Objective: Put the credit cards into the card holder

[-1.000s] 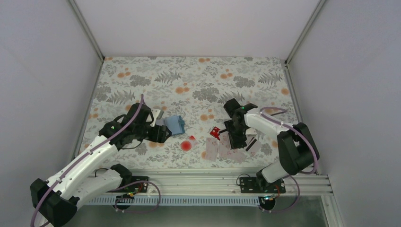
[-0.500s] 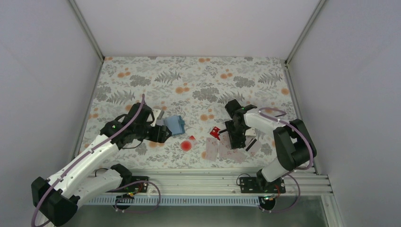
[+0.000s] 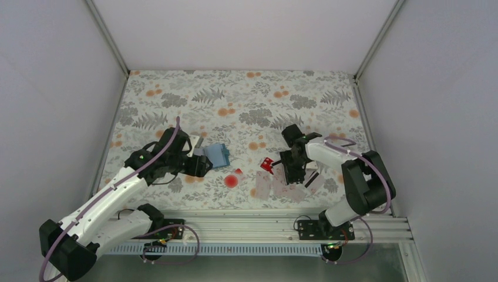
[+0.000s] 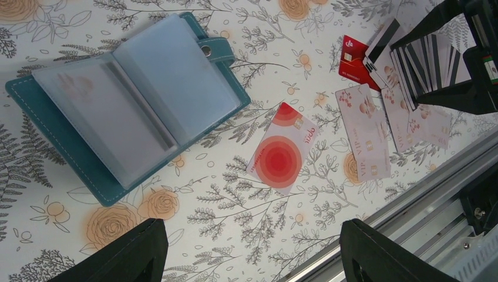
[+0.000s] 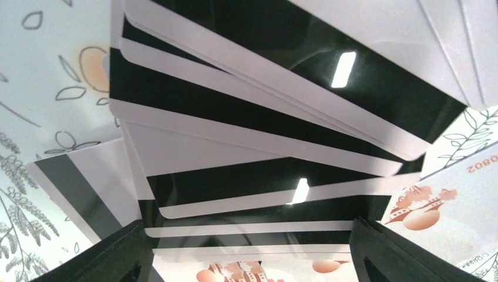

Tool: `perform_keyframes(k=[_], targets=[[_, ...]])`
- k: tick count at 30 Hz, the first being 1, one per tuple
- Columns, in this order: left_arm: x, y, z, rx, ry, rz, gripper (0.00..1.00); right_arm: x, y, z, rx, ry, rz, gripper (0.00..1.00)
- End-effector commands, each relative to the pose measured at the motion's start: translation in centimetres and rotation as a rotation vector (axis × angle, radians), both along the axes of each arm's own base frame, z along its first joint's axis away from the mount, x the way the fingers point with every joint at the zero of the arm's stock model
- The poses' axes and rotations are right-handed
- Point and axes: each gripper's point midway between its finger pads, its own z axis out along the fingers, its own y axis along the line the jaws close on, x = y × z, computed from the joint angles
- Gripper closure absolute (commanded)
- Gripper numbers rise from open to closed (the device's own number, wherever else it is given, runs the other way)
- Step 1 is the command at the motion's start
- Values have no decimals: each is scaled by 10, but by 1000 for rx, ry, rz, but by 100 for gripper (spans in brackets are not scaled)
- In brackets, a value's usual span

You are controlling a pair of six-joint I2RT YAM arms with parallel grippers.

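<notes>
The blue card holder lies open on the flowered cloth, clear sleeves up, tab at its far edge. In the top view the card holder is just right of my left gripper. My left gripper hovers open over bare cloth with nothing between its fingers. Several credit cards with black stripes lie fanned in a pile. My right gripper is low over the pile, open, and its fingers stand at the cards' short ends. A red card lies beside the pile.
A pale card with a round red spot and a pink VIP card lie loose between the holder and the pile. More pink cards sit near the metal rail at the table's near edge. White walls enclose the table.
My right gripper has shifted slightly over the card pile. The left arm and the card holder have stayed where they were.
</notes>
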Motion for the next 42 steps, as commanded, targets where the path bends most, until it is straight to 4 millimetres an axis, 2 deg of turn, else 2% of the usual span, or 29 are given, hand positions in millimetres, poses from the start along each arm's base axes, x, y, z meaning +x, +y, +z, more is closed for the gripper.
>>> perform_keyframes(k=[1,3,11,16,18,25,32,34,39,40,42], targets=[[0,2,-5,9,6,12,26,-32,-16,-21,-54,108,22,22],[1,3,-5,9,7,15,26,-36,-13,-18,-51,110,50,29],[2,4,-5,8,8,22,26,-50,7,4,-56,85,227,30],[1,3,-5,4,9,16,26,-64,8,0,-43,77,434,31],[1,2,-5,1,9,14,26,-69,5,-2,-40,66,497,35],[0,0,-5,-9,11,-3,26,-47,18,7,-22,-65,749,39],[-2,-2,-3,-20,8,-18,26,-50,15,17,-67,-92,944,40],[-2,-2,-2,-24,6,-18,26,-53,9,21,-84,-96,951,35],[-3,-5,-2,-34,9,-36,26,-47,-10,37,-189,-136,879,5],[-4,-5,-2,-36,10,-41,26,-45,-13,39,-204,-142,861,2],[-5,-7,-2,-41,12,-51,26,-38,-19,43,-228,-163,833,1]])
